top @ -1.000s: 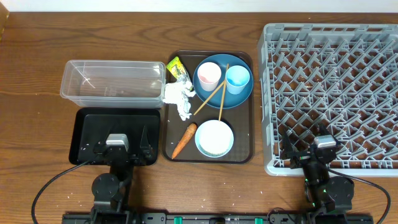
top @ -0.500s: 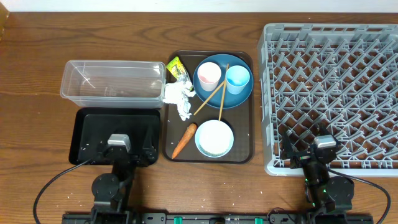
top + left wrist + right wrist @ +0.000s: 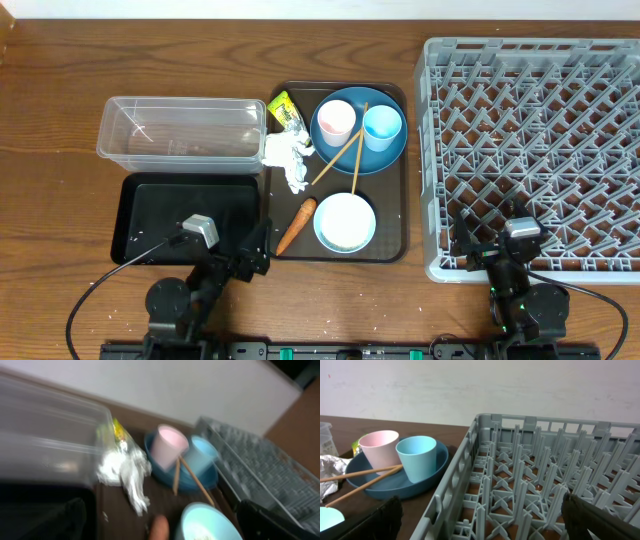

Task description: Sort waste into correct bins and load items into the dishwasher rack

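Observation:
On the brown tray (image 3: 400, 215) lie a yellow-green wrapper (image 3: 283, 108), a white tissue (image 3: 290, 155), an orange carrot (image 3: 296, 225), a white bowl (image 3: 345, 222), and a blue plate (image 3: 392, 152) carrying a pink cup (image 3: 335, 122), a light-blue cup (image 3: 382, 127) and chopsticks (image 3: 340, 158). The clear tub (image 3: 180, 130) and black tray (image 3: 150, 215) sit to the left, the grey rack (image 3: 535, 150) to the right. My left gripper (image 3: 255, 250) is open, angled toward the carrot (image 3: 159, 529) and bowl (image 3: 205, 522). My right gripper (image 3: 503, 238) is open over the rack's near edge (image 3: 535, 470).
The left wrist view is blurred; it shows the tissue (image 3: 125, 472), wrapper (image 3: 116, 434) and both cups (image 3: 167, 445). The rack's upright pegs fill the right side of the table. Bare wood lies behind the tub and along the front edge.
My left gripper has swung from over the black tray to the right, toward the brown tray's near-left corner. The right arm has not moved.

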### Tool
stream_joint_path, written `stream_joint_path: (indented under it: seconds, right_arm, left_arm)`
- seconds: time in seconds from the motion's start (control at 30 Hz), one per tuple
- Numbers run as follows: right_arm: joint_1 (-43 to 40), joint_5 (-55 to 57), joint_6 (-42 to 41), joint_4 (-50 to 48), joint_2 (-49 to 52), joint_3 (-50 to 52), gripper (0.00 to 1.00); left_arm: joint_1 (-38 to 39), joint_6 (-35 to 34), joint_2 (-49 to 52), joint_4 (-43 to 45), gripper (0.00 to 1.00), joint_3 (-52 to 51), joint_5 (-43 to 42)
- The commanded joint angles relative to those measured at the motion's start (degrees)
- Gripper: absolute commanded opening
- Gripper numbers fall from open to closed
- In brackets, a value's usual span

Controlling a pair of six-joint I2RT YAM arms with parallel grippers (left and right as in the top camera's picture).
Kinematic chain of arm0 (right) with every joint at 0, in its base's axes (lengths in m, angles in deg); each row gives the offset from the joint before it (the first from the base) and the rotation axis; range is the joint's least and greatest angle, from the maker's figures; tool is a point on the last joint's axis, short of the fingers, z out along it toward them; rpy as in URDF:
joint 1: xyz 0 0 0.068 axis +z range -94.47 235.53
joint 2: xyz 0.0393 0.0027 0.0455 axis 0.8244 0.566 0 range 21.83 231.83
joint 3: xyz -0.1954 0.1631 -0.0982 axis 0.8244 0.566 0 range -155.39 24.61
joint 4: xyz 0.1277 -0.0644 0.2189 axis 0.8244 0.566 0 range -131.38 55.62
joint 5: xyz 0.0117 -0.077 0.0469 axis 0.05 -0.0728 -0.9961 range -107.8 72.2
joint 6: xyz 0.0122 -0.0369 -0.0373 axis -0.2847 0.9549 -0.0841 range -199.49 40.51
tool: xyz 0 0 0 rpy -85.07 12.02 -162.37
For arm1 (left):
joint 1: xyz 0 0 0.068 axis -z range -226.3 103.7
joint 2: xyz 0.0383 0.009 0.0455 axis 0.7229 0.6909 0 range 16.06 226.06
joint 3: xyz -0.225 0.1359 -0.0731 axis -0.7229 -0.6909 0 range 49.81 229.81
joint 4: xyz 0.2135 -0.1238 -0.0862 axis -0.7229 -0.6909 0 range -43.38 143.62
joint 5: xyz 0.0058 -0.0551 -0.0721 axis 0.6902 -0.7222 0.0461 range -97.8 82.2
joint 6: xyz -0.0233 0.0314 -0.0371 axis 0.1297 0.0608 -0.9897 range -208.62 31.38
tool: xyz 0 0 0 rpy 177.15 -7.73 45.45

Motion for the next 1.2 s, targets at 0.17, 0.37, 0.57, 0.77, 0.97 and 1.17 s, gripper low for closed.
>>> stream_joint_path:
  seconds: [0.17,0.37,0.57,0.77,0.97,1.17]
  right_arm:
    - [0.09,-0.46,-0.37,0.11,-0.31,0.07,0.99]
    - [0.09,-0.46,-0.37,0.09,-0.31,0.07,0.99]
    - [0.09,-0.46,-0.37,0.09,-0.31,0.09,0.99]
    - [0.09,-0.46,-0.37,0.09,-0.31,0.07,0.99]
    - [0.09,-0.46,-0.37,0.09,-0.31,0.07,0.99]
    - [0.09,-0.46,-0.37,0.09,-0.31,0.07,0.99]
  left_arm:
    - [-0.24,3.21,12.70,-22.21,0.98,27.61,-4.46]
    - [-0.24,8.57,32.52,-46.23,0.98,56.15,-4.55]
    - [-0.17,10.10,50.18,-68.37,0.98,73.46,-4.15]
    - [1.14,14.95,59.28,-76.78,0.98,73.31,1.18]
    - [1.44,15.13,65.20,-73.44,0.98,72.26,2.43]
    - [1.44,15.85,68.78,-68.48,0.98,72.24,3.06]
